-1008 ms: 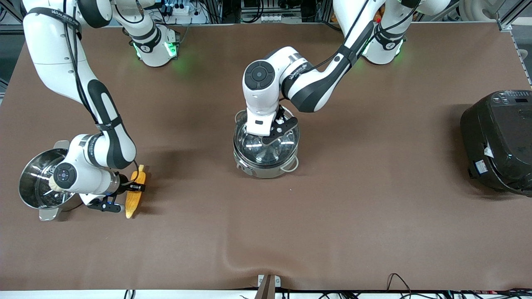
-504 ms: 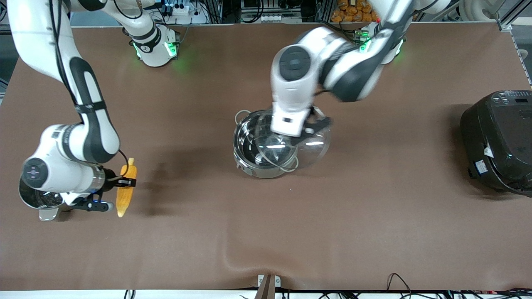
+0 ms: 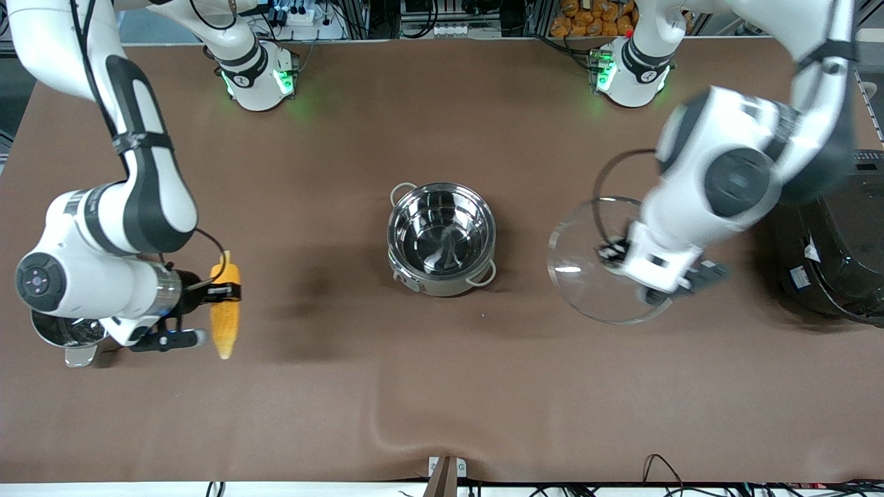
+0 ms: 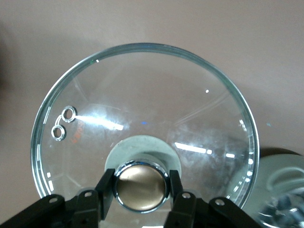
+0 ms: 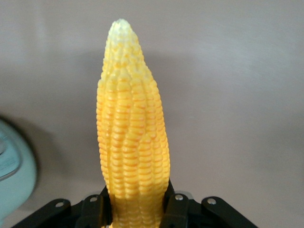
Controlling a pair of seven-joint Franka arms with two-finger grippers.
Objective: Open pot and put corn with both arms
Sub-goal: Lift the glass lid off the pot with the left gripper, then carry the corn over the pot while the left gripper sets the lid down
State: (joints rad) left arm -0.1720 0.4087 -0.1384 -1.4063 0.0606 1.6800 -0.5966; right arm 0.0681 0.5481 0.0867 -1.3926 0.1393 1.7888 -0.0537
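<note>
The steel pot (image 3: 442,238) stands open at the table's middle, its bowl empty. My left gripper (image 3: 632,257) is shut on the coppery knob (image 4: 141,185) of the glass lid (image 3: 588,266) and holds the lid in the air over the table between the pot and the black cooker. The lid (image 4: 142,114) fills the left wrist view. My right gripper (image 3: 219,295) is shut on the yellow corn (image 3: 225,312) and holds it above the table toward the right arm's end. In the right wrist view the corn (image 5: 133,133) points away from my right gripper (image 5: 137,209).
A large black electric cooker (image 3: 832,238) stands at the left arm's end of the table, close to the held lid. A steel steamer basket (image 3: 65,331) sits at the right arm's end, mostly hidden under the right arm.
My left gripper lifted the lid off the pot and carried it toward the black cooker. My right gripper raised the corn off the table and shifted it slightly.
</note>
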